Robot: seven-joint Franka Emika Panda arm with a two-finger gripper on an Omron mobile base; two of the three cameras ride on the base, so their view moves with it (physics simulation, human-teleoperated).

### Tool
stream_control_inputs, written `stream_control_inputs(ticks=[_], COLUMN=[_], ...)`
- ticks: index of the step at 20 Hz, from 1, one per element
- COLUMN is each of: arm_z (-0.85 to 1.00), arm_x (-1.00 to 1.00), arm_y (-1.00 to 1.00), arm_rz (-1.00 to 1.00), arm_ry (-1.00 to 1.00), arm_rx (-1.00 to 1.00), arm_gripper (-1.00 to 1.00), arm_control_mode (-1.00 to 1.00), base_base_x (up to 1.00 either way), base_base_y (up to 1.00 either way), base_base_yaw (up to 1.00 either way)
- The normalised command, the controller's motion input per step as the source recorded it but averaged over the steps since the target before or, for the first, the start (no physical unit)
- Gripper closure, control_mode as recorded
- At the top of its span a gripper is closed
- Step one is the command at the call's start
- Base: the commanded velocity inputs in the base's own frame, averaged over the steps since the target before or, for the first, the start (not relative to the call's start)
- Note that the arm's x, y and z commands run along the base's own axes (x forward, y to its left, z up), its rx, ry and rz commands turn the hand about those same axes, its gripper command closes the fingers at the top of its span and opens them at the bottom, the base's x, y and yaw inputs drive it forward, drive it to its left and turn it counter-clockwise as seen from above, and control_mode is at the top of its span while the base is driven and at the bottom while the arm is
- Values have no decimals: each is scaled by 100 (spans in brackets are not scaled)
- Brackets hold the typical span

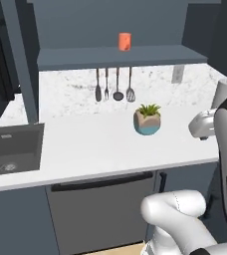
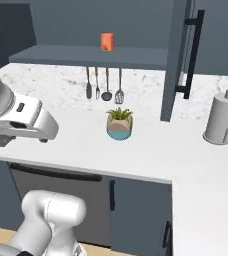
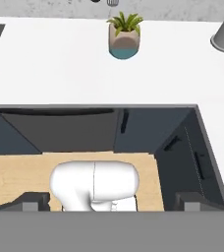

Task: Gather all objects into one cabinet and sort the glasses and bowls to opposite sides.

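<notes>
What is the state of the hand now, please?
Hand: open, fingers wide apart, holding nothing.

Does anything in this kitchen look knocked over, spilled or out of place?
Nothing stands out. The orange cup stands upright on the open cabinet shelf, the potted plant sits upright on the white counter, and the utensils hang straight.

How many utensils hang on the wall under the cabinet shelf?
4. The utensils hang in one row under the shelf, behind the potted plant. More may be hidden elsewhere.
</notes>
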Motion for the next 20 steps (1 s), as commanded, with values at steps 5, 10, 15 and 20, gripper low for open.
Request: stream_control_inputs(ticks=[5,10,15,20], arm_z=[0,0,0,0], arm_x=[0,0,0,0], arm_y=[0,0,0,0], arm_rz=[0,0,0,0], arm_ry=[0,0,0,0], arm_rx=[0,0,0,0], arm_gripper=[-100,-100,-100,-100], arm_control_mode=[100,100,100,100], base_base_x=[65,58,43,9], base_base_y=[14,33,35,7], base_base_yaw=[0,0,-2,0])
